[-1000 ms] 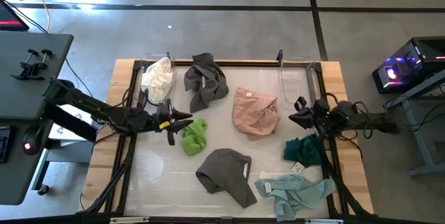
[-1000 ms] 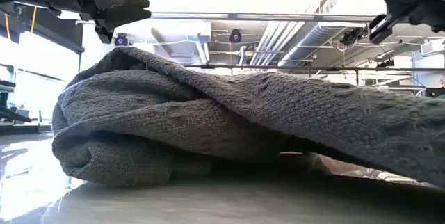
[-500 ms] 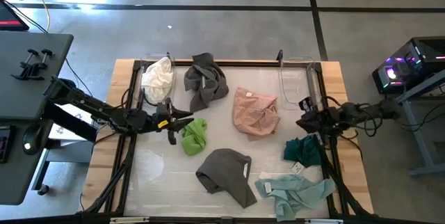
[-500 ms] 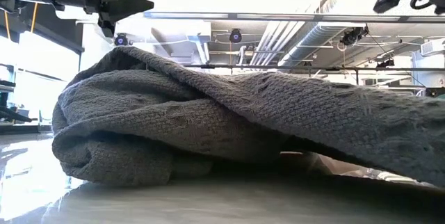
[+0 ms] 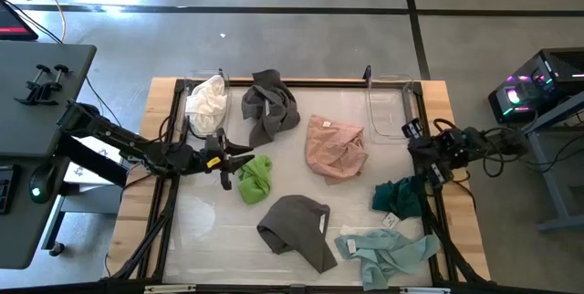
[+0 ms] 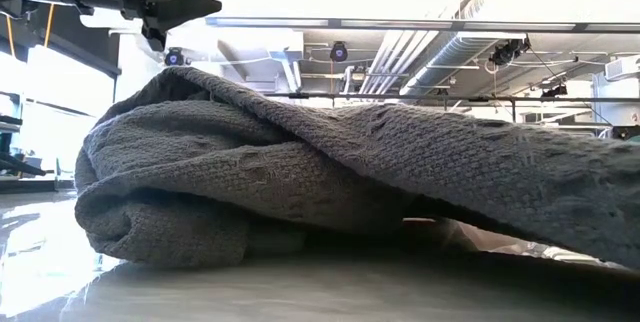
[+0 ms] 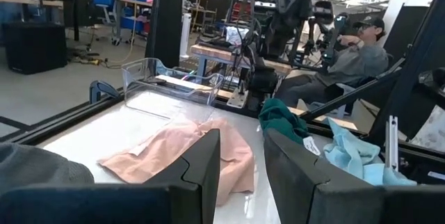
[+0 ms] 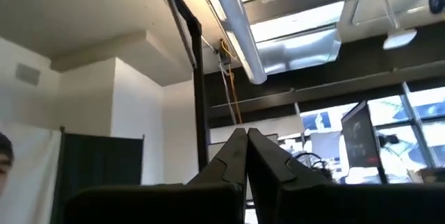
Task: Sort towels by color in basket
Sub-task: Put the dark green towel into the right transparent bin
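High view: pink towel (image 5: 335, 147) lies ahead of the left gripper (image 5: 245, 156), lime green towel (image 5: 255, 178) just beside its empty, partly parted fingers. Right gripper (image 5: 412, 131), pinched shut on nothing, hovers near the dark teal towel (image 5: 398, 197).

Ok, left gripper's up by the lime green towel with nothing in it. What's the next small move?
Probably lower the left gripper onto the lime green towel and close. Its fingers stand apart with nothing between them, and that towel lies right beside the fingertips, loose on the table.
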`<state>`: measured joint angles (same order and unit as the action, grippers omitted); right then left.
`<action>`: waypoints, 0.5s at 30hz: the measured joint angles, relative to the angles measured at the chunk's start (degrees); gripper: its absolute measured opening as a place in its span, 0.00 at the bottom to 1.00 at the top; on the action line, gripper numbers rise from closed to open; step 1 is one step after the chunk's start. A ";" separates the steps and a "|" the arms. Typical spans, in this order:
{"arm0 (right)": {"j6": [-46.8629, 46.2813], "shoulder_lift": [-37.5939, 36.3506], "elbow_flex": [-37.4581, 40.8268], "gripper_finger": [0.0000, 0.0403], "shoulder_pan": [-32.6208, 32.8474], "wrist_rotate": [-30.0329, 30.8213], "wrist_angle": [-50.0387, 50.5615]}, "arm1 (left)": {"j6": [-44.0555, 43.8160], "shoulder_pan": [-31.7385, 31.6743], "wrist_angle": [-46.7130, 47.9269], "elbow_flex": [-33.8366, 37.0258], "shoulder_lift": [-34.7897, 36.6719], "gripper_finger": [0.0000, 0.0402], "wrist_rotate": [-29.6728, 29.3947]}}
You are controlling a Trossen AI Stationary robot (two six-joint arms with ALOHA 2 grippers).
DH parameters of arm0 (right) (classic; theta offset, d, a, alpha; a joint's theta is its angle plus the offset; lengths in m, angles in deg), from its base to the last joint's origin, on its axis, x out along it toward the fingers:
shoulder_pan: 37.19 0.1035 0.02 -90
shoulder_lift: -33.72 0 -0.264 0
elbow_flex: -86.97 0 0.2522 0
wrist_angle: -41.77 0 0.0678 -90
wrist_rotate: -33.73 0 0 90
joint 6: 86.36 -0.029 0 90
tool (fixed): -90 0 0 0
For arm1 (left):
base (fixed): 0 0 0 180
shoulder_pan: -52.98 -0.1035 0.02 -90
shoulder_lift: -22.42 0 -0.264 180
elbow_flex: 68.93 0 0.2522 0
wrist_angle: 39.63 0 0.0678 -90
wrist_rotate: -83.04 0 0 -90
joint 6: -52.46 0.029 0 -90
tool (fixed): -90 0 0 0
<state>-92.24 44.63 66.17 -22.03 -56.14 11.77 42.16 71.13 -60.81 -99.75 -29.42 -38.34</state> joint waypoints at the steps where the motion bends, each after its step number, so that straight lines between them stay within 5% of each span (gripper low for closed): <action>1: -0.14 1.07 -0.72 0.00 0.00 -0.42 0.37 | 0.02 0.00 -0.12 0.00 0.00 0.25 0.00; 3: -0.10 4.06 -2.03 0.00 0.00 0.04 1.21 | 0.12 0.00 -0.12 0.00 0.00 0.25 0.00; 9: 6.52 15.57 -8.41 0.00 -0.02 14.29 5.91 | 1.47 -0.02 -0.11 0.00 0.00 0.25 -0.04; 15: 9.28 27.72 -20.24 0.00 0.02 11.12 23.00 | 1.52 -0.02 -0.02 0.00 0.00 0.25 -0.07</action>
<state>-82.95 72.35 45.93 -22.01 -45.02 34.77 43.67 71.11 -60.83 -99.75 -29.42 -38.40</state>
